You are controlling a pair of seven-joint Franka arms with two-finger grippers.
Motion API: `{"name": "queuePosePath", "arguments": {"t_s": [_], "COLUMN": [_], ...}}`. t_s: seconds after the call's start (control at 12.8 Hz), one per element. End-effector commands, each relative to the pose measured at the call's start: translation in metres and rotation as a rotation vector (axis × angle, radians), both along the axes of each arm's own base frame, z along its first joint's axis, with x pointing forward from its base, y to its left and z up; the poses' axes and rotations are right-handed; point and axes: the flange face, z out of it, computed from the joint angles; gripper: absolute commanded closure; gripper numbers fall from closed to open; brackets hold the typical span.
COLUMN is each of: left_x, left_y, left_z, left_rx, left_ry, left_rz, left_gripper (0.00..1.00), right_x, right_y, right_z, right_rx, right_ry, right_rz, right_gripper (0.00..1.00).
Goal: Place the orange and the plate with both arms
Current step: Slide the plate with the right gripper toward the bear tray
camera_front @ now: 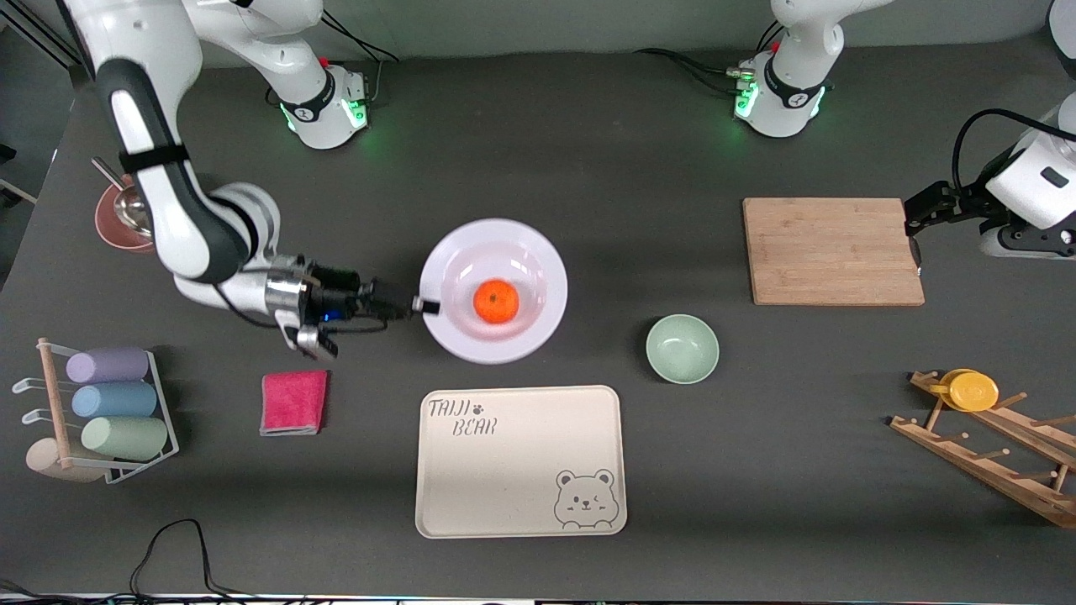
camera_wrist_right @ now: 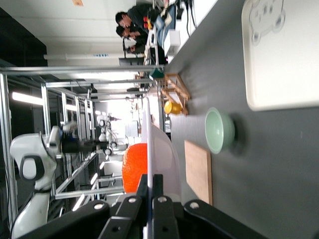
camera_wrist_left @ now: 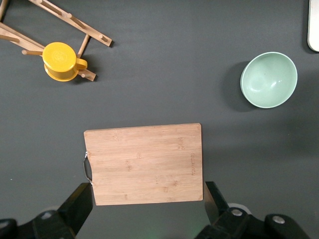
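Dark grey matting covers the whole table, and seen from the front it is busy with kitchenware. Held in the air over its middle is the plate (camera_front: 493, 290) with the orange (camera_front: 496, 302) resting in its well, so the fruit already looks placed, I'd say. The right gripper (camera_front: 423, 306) reaches in high from the right arm's end of the table and pinches the plate's rim edge-on, fingers pressed tight on it; a side grip like that seems meant for carrying plate and fruit together. Nearer the camera than the plate lies the cream tray (camera_front: 520, 460), which looks a likely landing spot. A green bowl (camera_front: 682, 348) stands beside the plate toward the left arm's end, with a pink cloth (camera_front: 293, 402) toward the right arm's end. The left gripper (camera_front: 915, 244) waits at the edge of the cutting board (camera_front: 832, 250).

From the left wrist, the left gripper's fingers (camera_wrist_left: 77, 205) are spread wide over the board (camera_wrist_left: 144, 163), holding nothing. The bowl (camera_wrist_left: 269, 79) and a yellow cup (camera_wrist_left: 60, 60) on its wooden rack (camera_wrist_left: 75, 25) show too.

From the right wrist, the closed fingers (camera_wrist_right: 159, 205) clamp the thin white rim (camera_wrist_right: 149, 149), the orange (camera_wrist_right: 135, 167) just past them.
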Motion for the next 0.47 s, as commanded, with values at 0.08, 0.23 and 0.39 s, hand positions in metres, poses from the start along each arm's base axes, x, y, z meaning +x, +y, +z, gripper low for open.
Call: {"name": "queuePosePath", "arguments": {"t_s": [0.08,0.23,0.39], "left_x": [-0.003,-0.003,-0.002], "left_y": [-0.002,-0.001,-0.003], "left_z": [0.002,0.001,0.000], "left_rx": [-0.006,-0.007,-0.007], "left_ry": [-0.020,-0.020,-0.022], "left_rz": [-0.017,-0.017,-0.020], "left_gripper": [0.00,0.00,0.00], "right_x": [0.108,0.145,0.169], "right_y": [0.012,0.017,0.023], "right_z": [-0.016,-0.024,-0.036], "right_rx": [-0.024,-0.034,-0.061], "right_ry": [0.003,-0.006,-0.033], "right_rz": [-0.006,-0.023,-0.065], "right_gripper": [1.00,1.00,1.00]}}
